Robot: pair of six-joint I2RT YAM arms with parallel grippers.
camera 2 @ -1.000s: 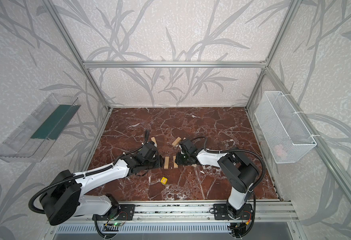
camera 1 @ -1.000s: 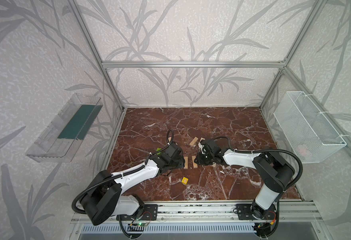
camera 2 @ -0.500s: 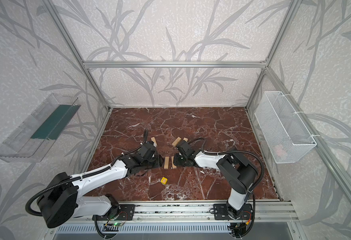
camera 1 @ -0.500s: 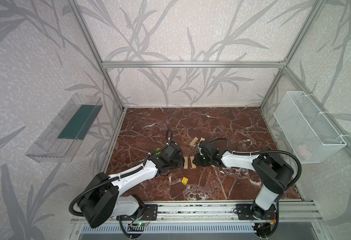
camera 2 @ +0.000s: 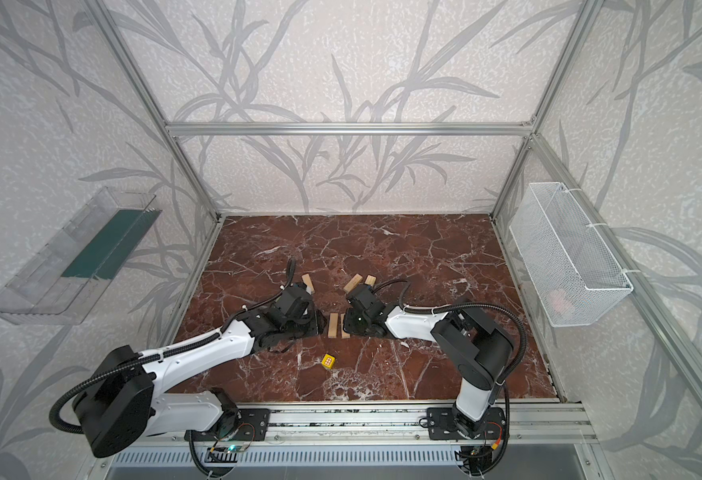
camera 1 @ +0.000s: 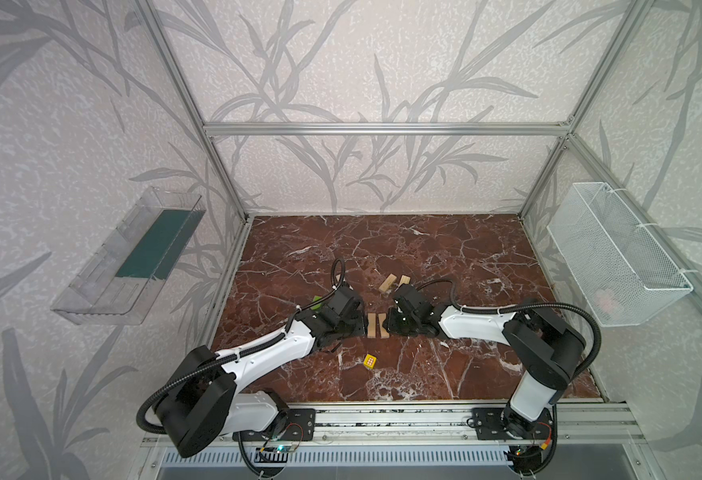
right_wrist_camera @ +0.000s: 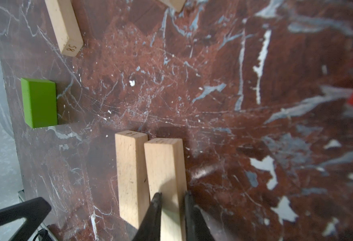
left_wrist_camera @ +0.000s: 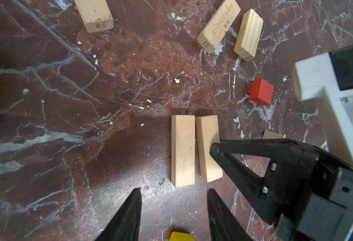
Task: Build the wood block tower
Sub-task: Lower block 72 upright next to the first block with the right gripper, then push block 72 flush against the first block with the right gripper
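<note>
**Figure.** Tower base (camera 1: 371, 326) on the table (camera 1: 424, 249): left bar (left_wrist_camera: 183, 150) and right bar (left_wrist_camera: 208, 144), flat, side by side.
We see the left gripper (left_wrist_camera: 174, 192) part-open and empty, just short of the bars' ends. The right gripper (right_wrist_camera: 172, 196), fingers a little apart, grips the right bar between its tips. Green bar (right_wrist_camera: 40, 102), red cube (left_wrist_camera: 261, 91), yellow cube (camera 1: 370, 360) and other pale blocks (left_wrist_camera: 218, 26) lie loose around them.

Four pale plain bars (left_wrist_camera: 183, 150) (left_wrist_camera: 208, 146) (left_wrist_camera: 94, 14) (left_wrist_camera: 218, 25), one grained pale block (left_wrist_camera: 248, 34), one green bar (right_wrist_camera: 40, 102), one red cube (left_wrist_camera: 261, 91), one yellow cube (camera 1: 370, 360), one partly hidden pale piece (left_wrist_camera: 272, 134).
</note>
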